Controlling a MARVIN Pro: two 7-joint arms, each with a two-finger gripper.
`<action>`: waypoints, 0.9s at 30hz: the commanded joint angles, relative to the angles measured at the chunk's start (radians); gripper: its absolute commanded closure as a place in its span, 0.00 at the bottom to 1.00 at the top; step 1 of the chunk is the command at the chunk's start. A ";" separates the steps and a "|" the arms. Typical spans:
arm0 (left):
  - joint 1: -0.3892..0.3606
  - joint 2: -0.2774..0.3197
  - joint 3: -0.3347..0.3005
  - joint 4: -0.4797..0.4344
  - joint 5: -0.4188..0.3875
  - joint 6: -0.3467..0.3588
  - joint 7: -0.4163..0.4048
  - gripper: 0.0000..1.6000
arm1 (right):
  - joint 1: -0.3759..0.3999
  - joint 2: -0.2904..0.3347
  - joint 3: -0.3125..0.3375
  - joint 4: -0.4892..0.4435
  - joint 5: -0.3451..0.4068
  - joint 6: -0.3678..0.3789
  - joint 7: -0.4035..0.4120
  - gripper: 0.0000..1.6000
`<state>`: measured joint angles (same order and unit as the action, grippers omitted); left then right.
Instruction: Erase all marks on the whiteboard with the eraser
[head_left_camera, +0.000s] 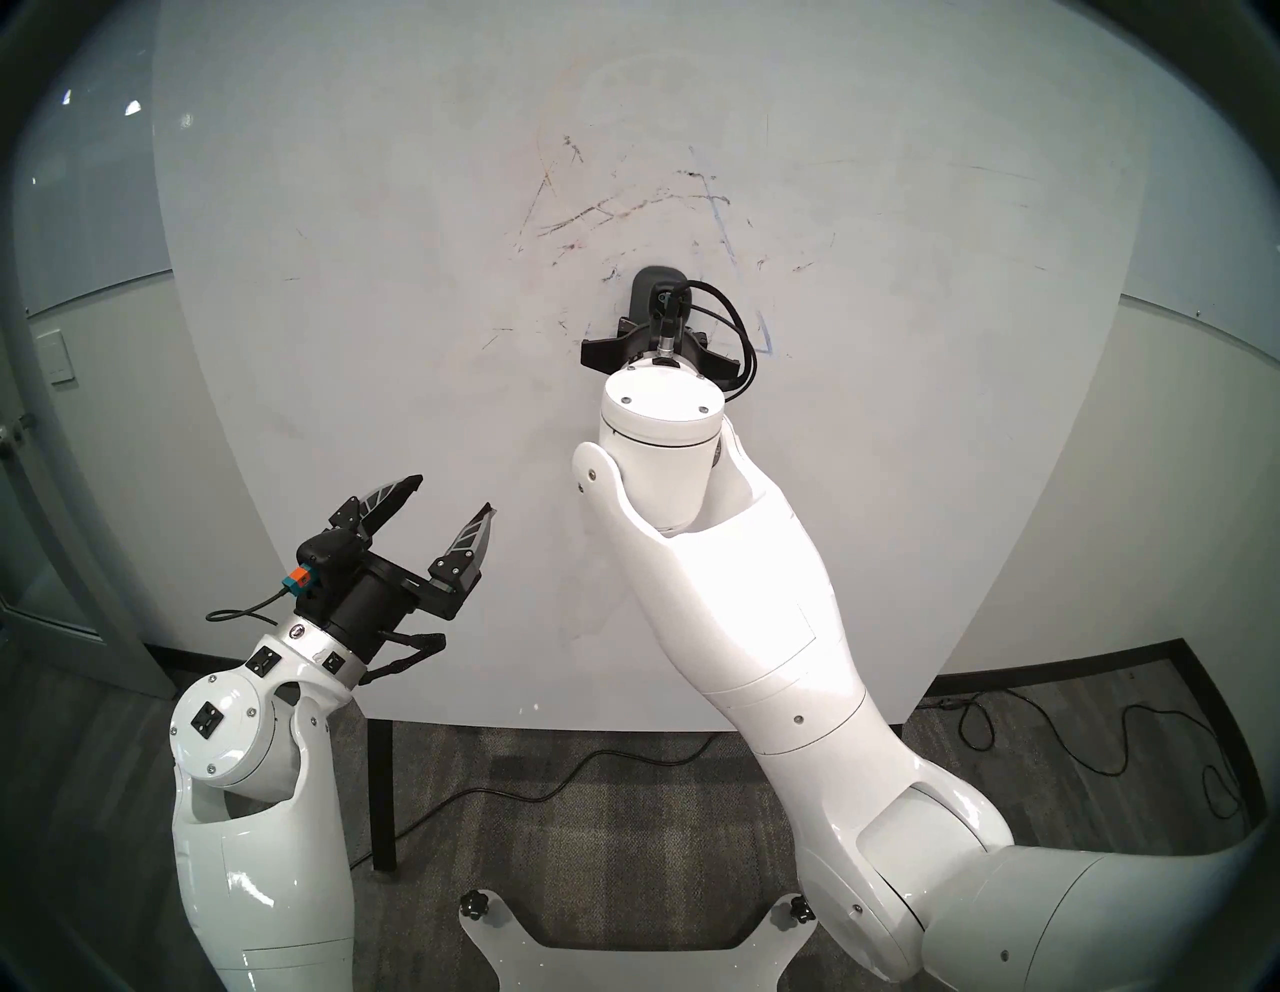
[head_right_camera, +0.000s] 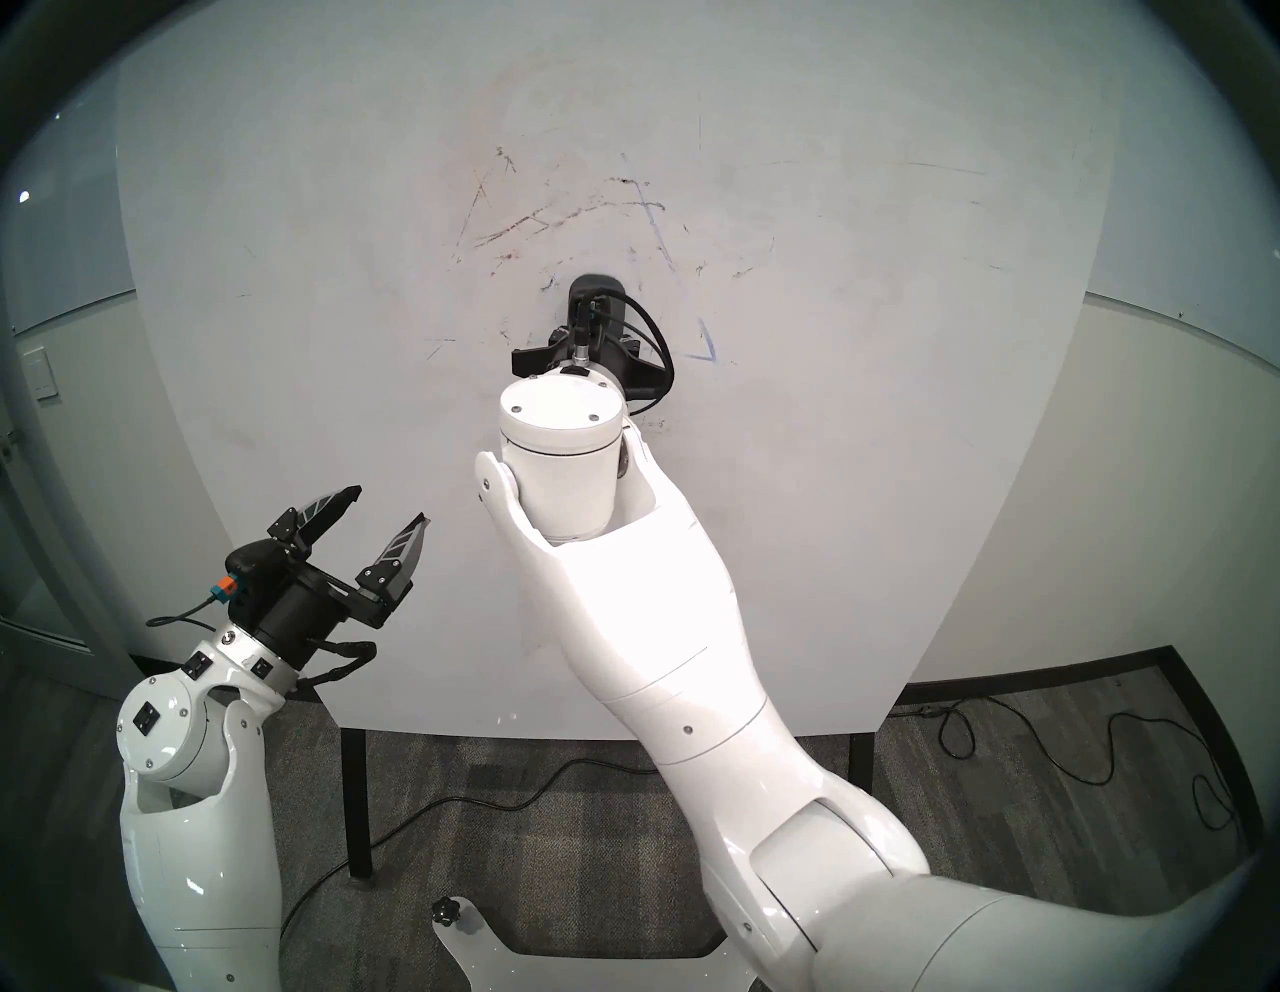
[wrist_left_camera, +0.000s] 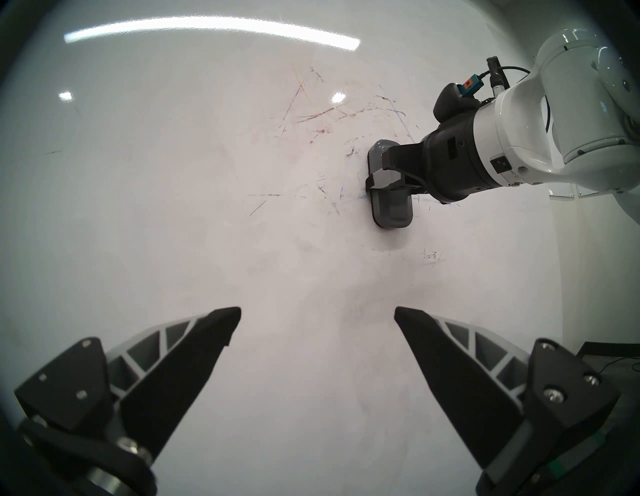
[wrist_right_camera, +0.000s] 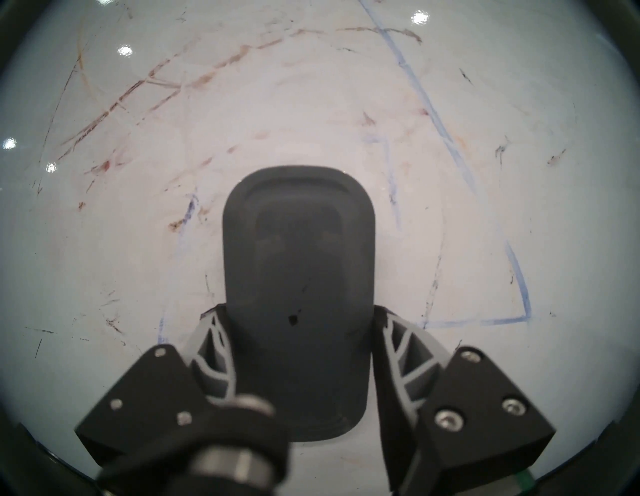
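Note:
The whiteboard (head_left_camera: 346, 208) stands upright in front of me, smeared with faint residue. My right gripper (wrist_right_camera: 298, 311) is shut on the dark grey eraser (wrist_right_camera: 298, 249) and presses it flat against the board near the middle. In the left wrist view the eraser (wrist_left_camera: 393, 211) stands on end with the fingers (wrist_left_camera: 389, 159) clamped across its waist. Blue marks (wrist_right_camera: 429, 104) run up to its right and form a corner (wrist_right_camera: 519, 317) at lower right. Reddish-brown streaks (wrist_right_camera: 114, 104) lie up and to the left. My left gripper (head_left_camera: 451, 495) hangs open and empty, low on the left and just off the board.
Black legs (head_left_camera: 382, 796) hold the board above patterned carpet. Cables (head_left_camera: 1039, 734) trail across the floor on the right and under the board. A wall switch (head_left_camera: 59, 357) sits at far left. My base plate (head_left_camera: 623, 956) shows at the bottom.

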<state>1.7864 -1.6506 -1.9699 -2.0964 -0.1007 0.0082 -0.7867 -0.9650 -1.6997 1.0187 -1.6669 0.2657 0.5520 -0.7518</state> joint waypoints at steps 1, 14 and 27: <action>-0.005 0.001 0.001 -0.012 -0.003 -0.003 0.000 0.00 | 0.040 0.113 0.142 0.025 -0.024 -0.017 -0.061 1.00; -0.008 0.002 0.001 -0.007 -0.002 -0.003 -0.001 0.00 | 0.032 0.161 0.159 0.020 -0.025 -0.025 -0.074 1.00; -0.011 0.002 0.001 -0.002 -0.002 -0.004 -0.001 0.00 | 0.028 0.187 0.149 0.021 -0.033 -0.038 -0.108 1.00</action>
<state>1.7808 -1.6502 -1.9700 -2.0857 -0.1003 0.0080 -0.7872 -0.9688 -1.6202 1.0316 -1.6915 0.2649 0.5211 -0.7793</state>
